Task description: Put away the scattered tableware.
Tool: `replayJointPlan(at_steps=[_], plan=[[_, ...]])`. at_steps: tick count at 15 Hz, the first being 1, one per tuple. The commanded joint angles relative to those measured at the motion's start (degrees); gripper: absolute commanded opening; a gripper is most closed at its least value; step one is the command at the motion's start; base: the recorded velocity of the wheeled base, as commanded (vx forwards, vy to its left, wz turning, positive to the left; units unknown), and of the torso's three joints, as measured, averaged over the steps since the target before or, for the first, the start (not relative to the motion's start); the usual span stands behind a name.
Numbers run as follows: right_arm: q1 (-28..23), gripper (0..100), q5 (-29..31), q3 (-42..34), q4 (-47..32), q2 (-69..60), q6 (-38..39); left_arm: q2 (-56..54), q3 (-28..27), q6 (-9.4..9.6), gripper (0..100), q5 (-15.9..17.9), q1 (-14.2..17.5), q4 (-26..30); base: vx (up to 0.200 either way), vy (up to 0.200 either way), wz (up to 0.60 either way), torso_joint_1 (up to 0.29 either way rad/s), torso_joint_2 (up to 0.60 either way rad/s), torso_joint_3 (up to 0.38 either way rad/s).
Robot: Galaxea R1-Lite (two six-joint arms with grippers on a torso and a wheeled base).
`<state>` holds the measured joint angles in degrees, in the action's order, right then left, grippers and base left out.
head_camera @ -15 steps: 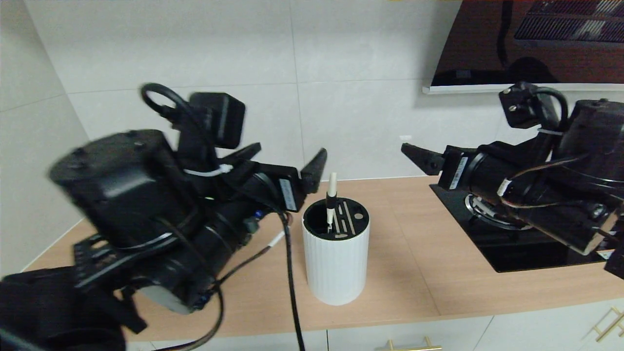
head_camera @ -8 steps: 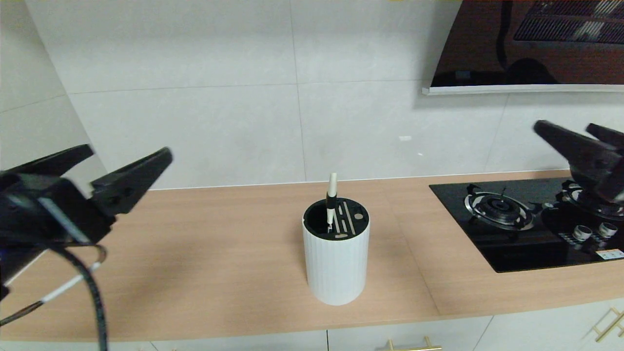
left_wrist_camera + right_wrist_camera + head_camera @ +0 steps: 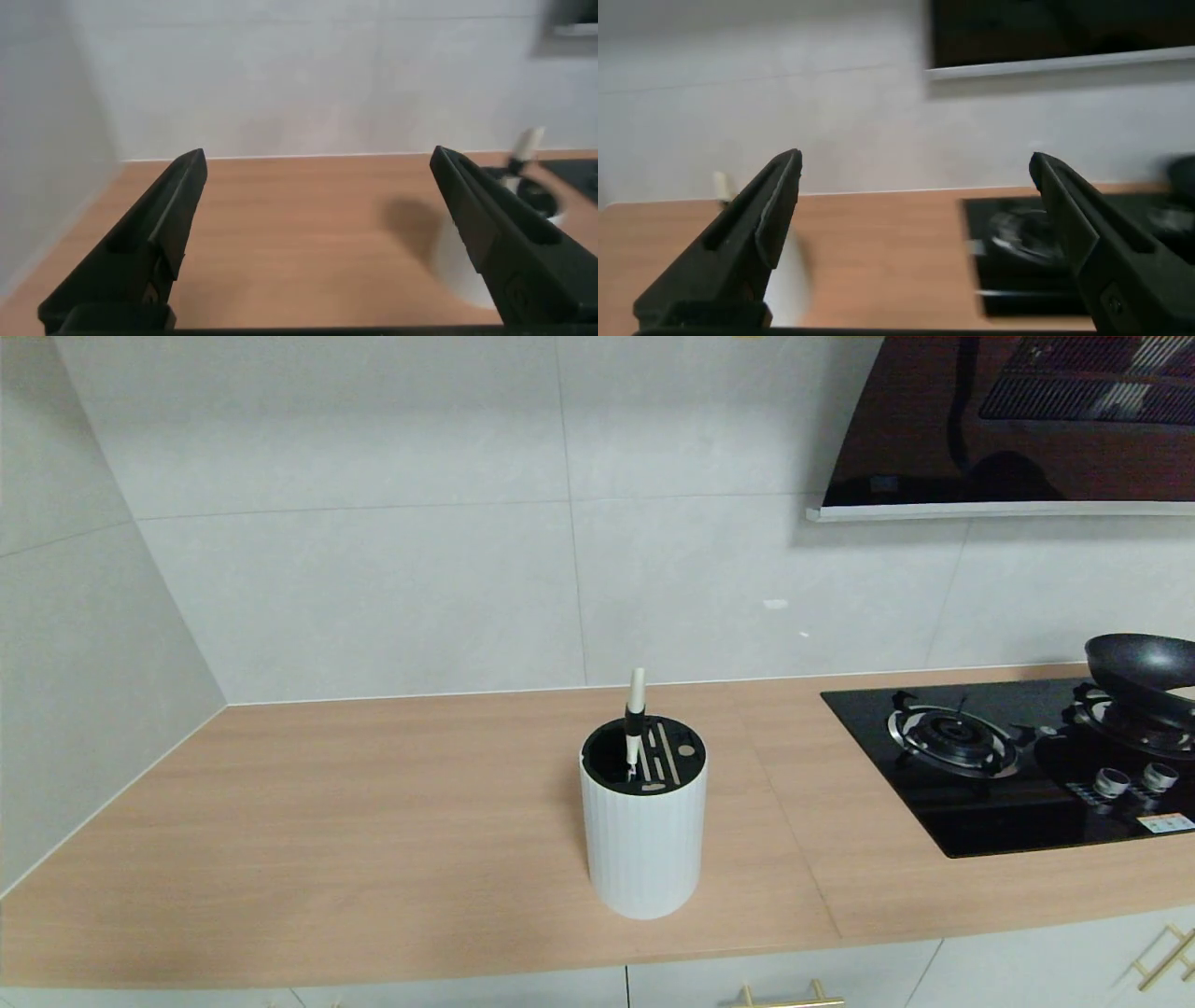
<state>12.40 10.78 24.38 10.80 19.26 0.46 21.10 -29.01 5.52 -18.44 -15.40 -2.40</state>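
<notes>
Where one holder (image 3: pixel 642 845) stands, one utensil (image 3: pixel 636 695) sticks out.

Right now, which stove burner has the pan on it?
The burner on the robot's right, with the black pan over it; the other burner, nearer the white utensil holder, is bare.

The light wooden counter (image 3: pixel 373 821) spans the lower half of the frame from left edge to right edge. A white ribbed cylindrical holder (image 3: pixel 642 845) stands upright on it at frame centre. A black gas hob (image 3: pixel 1008 803) occupies the counter's right side, well apart from the holder.
</notes>
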Motion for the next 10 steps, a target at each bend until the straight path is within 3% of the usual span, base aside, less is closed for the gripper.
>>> replayJointPlan(at_steps=[1,3,4,6,7,8,9,10], plan=[[-7.04,100,0.65,-0.74,-6.49,-13.55,-2.22,-15.65,4.76,4.67,100,5.0,7.93,5.65,0.0,0.0,0.0,0.0,0.0,0.0],[-12.05,100,-2.78,-1.53,-7.55,-17.59,-2.4,-18.55,10.12,5.11,100,5.17,14.52,4.51,0.0,0.0,0.0,0.0,0.0,0.0],[-12.57,100,-4.89,-3.02,-8.78,-19.26,-2.84,-21.1,13.81,5.99,100,6.93,15.66,4.6,0.0,0.0,0.0,0.0,0.0,0.0],[-12.57,100,-3.57,-6.28,-8.78,-19.17,-2.75,-21.1,20.58,5.38,100,5.26,15.66,0.03,0.0,0.0,0.0,0.0,0.0,0.0],[-12.57,100,-3.57,-6.28,-8.78,-19.17,-2.75,-21.1,20.58,5.38,100,5.26,15.66,0.03,0.0,0.0,0.0,0.0,0.0,0.0],[-12.57,100,-4.62,-15.15,-8.69,-19.17,-2.92,-21.1,29.01,5.38,100,5.7,15.57,-2.34,0.0,0.0,0.0,0.0,0.0,0.0],[-12.57,100,-4.89,-18.58,-8.43,-19.17,-2.84,-21.1,29.01,4.67,100,6.05,15.57,-0.94,0.0,0.0,0.0,0.0,0.0,0.0],[-12.57,100,-5.85,-23.85,-6.93,-19.17,-2.84,-21.1,29.01,0.37,100,9.04,15.57,0.2,0.0,0.0,0.0,0.0,0.0,0.0]])
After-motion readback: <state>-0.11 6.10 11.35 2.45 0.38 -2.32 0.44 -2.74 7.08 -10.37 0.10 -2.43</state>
